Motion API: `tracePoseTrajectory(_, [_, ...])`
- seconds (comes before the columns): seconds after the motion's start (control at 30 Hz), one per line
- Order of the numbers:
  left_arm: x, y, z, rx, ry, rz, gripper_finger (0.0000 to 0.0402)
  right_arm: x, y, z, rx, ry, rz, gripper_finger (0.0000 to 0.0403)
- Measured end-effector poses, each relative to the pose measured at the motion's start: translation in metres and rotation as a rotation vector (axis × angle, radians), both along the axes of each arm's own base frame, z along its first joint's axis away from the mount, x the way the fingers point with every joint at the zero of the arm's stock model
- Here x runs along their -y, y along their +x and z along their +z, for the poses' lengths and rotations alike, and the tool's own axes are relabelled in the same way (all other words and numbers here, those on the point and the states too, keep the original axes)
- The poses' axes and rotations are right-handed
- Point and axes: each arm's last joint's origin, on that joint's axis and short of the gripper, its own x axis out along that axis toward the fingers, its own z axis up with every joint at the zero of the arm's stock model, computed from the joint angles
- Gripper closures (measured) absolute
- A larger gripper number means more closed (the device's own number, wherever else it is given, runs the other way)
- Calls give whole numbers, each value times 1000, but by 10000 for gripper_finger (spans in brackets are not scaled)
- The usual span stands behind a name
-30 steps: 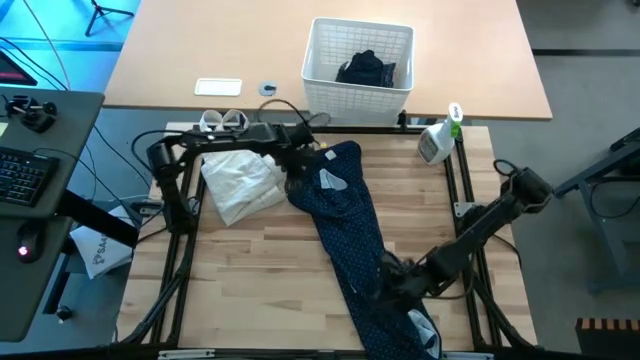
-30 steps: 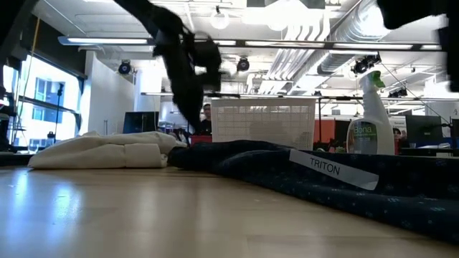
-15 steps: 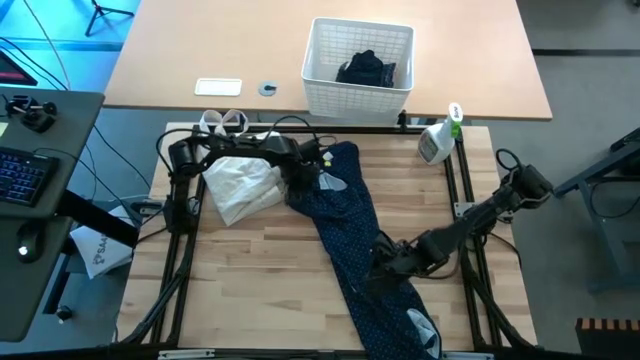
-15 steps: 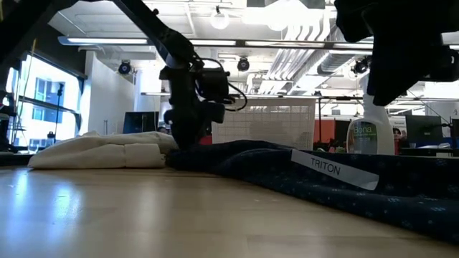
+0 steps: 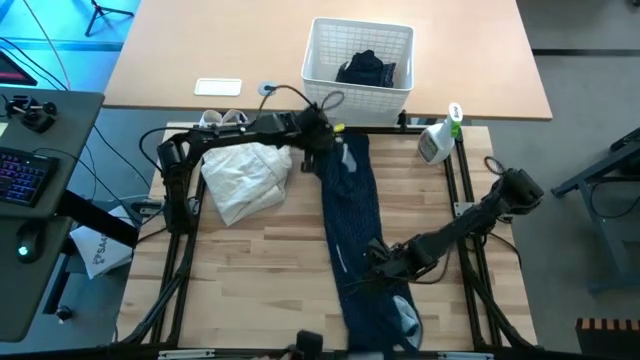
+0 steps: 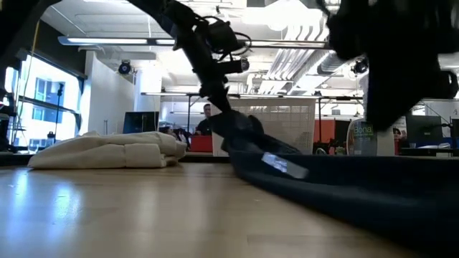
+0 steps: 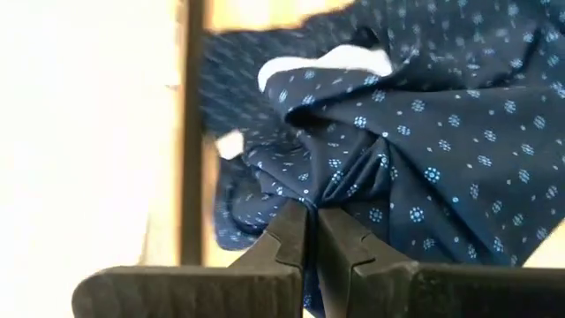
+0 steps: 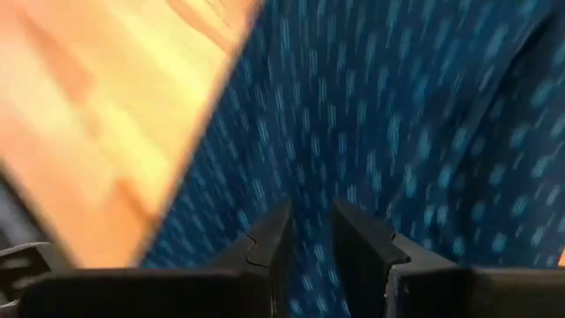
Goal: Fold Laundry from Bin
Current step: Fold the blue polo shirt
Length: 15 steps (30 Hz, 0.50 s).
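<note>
Navy dotted shirt (image 5: 350,215) stretched lengthwise, near end cut off

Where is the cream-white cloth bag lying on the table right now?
In the high view the cream-white cloth bag lies on the table's far left part, beside the dotted navy shirt and just under the left arm.

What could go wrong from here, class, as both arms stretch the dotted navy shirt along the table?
The left end effector pinches only a small bunch of the navy dotted shirt at its far end, so the cloth may slip free.

That lifted end hangs close to the white bin and may snag its wall.

The cream cloth bag lies beside the shirt and may be dragged along.
</note>
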Motion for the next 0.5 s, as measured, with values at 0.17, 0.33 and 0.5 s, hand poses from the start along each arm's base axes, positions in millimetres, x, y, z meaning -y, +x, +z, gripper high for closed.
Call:
tracePoseTrajectory(0.17, [-27,-2,5,84,81,38,401,5,13,-35,-113,-22,0,329])
tracePoseTrajectory(0.33, [-55,-10,1,178,36,165,390,18,28,-53,-141,-6,-30,329])
tracePoseTrajectory(0.5, [-74,-24,7,166,7,289,340,42,33,-39,-87,-54,-32,329])
